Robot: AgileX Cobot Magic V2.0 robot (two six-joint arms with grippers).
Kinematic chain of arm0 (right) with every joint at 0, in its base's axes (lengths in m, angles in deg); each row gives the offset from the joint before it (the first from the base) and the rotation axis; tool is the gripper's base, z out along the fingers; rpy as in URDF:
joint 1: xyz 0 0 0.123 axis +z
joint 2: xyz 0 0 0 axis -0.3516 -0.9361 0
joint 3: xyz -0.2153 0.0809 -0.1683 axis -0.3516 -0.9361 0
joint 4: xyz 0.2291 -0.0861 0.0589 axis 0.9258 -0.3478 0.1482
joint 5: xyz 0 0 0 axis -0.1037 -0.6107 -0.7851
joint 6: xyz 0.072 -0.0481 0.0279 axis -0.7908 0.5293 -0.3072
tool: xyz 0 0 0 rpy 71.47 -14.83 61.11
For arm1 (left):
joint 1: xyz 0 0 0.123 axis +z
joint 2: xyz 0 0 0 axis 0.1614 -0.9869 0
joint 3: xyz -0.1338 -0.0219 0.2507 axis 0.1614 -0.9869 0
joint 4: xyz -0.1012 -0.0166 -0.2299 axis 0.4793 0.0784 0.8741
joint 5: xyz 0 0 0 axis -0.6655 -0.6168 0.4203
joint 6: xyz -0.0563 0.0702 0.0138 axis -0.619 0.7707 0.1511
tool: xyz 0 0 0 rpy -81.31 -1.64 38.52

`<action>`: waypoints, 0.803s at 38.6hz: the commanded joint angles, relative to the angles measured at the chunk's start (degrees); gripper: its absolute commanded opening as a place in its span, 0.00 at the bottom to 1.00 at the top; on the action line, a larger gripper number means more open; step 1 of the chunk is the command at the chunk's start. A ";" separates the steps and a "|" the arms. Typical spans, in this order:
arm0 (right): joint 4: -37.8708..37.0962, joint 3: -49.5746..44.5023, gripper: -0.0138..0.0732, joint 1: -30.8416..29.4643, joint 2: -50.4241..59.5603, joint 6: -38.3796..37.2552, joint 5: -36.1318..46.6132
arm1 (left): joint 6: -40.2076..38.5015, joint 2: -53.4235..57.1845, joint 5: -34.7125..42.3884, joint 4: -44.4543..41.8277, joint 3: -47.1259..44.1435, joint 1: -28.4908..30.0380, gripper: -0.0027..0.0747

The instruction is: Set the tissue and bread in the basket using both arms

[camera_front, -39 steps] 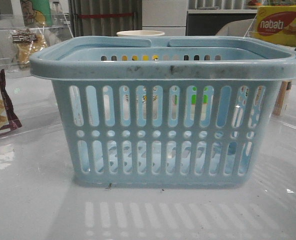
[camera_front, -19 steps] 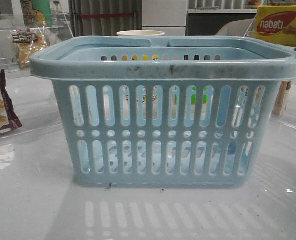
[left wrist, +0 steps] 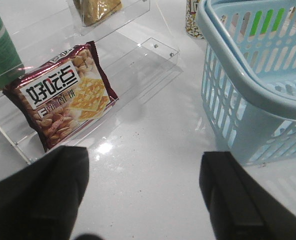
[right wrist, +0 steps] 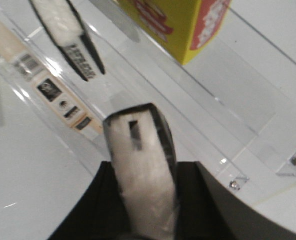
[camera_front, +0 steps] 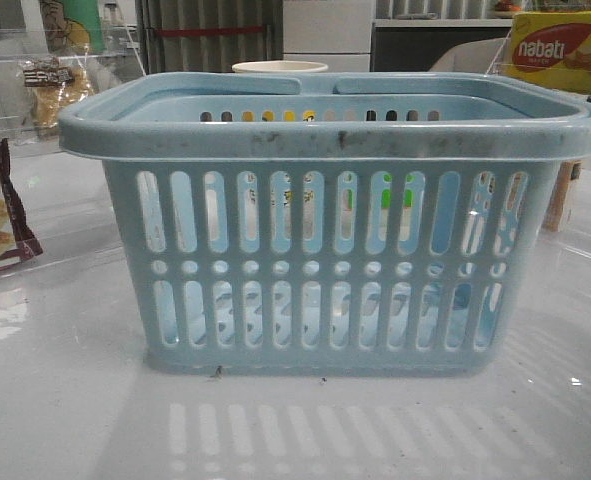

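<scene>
Basket (camera_front: 335, 225): pale blue, slotted, centre of the white table (camera_front: 65, 400), handles folded down on the rim; interior contents not legible through the slots. Right gripper (right wrist: 145, 200): fingers pressed against a dark-edged, whitish-faced pack, judged to be the tissue (right wrist: 142, 165), its long axis running straight out from between the fingers, with a clear acrylic shelf (right wrist: 228, 100) and a yellow box (right wrist: 183, 25) beyond it. Left gripper (left wrist: 145, 195): fingers spread wide, nothing between them, hovering over bare table. Bread (left wrist: 95, 7): golden, on an acrylic riser ahead of the left gripper, past the maroon cracker bag (left wrist: 62, 97); the basket lies to its other side. The left arm is the nearer to the bread.
</scene>
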 commanded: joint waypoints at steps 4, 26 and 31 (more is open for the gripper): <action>1.95 2.07 0.43 4.20 10.50 0.33 -1.49 | 0.07 -0.67 4.54 0.59 1.64 -0.49 0.71; 1.95 -0.08 0.43 35.95 20.04 0.33 -1.89 | 0.07 -0.67 4.54 0.59 1.64 -0.49 0.71; 1.95 -2.88 0.43 40.38 18.30 0.33 0.27 | 0.07 -0.67 4.54 0.59 1.64 -0.49 0.71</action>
